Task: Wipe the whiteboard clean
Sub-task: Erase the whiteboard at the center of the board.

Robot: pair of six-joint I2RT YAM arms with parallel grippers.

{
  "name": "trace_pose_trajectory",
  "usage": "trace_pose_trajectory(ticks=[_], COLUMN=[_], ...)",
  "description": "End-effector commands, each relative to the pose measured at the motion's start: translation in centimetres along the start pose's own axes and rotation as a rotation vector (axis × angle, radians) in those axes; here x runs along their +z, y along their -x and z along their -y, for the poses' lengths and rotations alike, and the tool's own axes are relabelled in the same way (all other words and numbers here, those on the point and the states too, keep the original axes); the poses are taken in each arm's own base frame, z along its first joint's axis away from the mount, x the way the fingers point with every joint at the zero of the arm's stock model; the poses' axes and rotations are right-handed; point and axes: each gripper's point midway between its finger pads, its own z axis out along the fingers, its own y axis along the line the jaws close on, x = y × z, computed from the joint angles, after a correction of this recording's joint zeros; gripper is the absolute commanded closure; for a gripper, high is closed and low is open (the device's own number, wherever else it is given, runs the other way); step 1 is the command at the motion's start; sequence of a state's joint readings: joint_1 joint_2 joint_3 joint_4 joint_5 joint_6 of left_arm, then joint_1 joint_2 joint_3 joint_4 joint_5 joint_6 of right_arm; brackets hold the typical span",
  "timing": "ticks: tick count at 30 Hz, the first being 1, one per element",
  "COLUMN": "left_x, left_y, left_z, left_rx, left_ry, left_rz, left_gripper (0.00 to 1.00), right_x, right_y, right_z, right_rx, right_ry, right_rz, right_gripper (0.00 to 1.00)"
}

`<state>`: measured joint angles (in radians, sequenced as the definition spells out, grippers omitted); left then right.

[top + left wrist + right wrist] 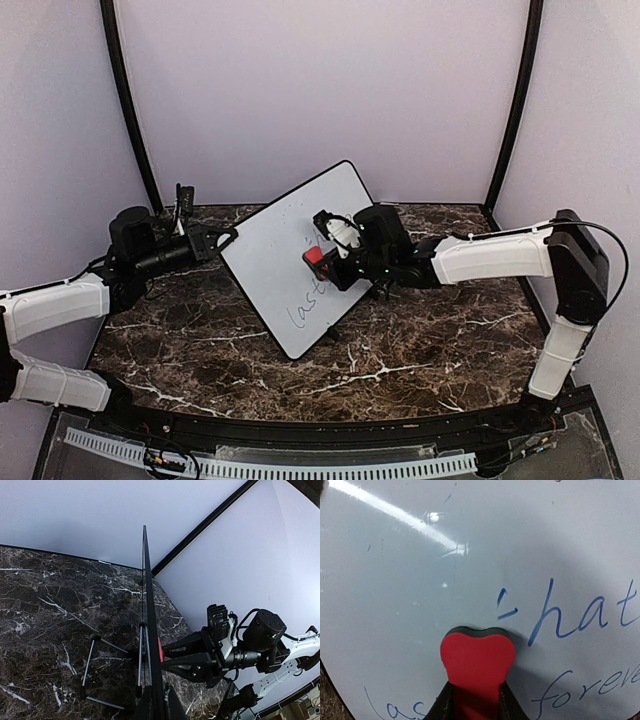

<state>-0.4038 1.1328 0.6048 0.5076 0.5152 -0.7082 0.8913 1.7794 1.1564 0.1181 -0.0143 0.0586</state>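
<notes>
left gripper [218, 241] clamped on the whiteboard's [270, 240] edge, board running edge-on straight out from between its fingers; reads as a brace so the board, propped tilted on the marble table [420, 340], doesn't skid under wiping pressure; red eraser [477, 655] pinched tight in the right gripper [475, 702], pad flat on the board just ahead of its fingertips; blue writing [570, 615] sits right of and below the eraser, wiped-looking patch up-left of it; my read: erasing underway, most text left
</notes>
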Motion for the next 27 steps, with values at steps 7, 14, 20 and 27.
trace_pose_trajectory(ticks=[7,14,20,27], left_x=[-1.1,-1.1,-1.0,-1.1], left_y=[1.8,1.8,1.8,1.7], left_z=[6.3,6.3,6.4,6.4], left_rx=[0.110,0.109,0.103,0.102], left_ry=[-0.230,-0.233,-0.240,-0.243], left_rz=[0.048,0.046,0.042,0.043], left_gripper=[1.00,1.00,1.00,1.00], right_x=[1.5,0.2,-0.9,-0.3], right_y=[3.5,-1.2,-3.4,0.2], right_z=[1.4,1.3,1.3,2.1], right_rx=[-0.008,0.040,0.065,0.034], right_ry=[0.008,0.013,0.006,-0.035], right_rz=[0.053,-0.007,-0.029,0.020], right_gripper=[0.77,0.77,0.77,0.77])
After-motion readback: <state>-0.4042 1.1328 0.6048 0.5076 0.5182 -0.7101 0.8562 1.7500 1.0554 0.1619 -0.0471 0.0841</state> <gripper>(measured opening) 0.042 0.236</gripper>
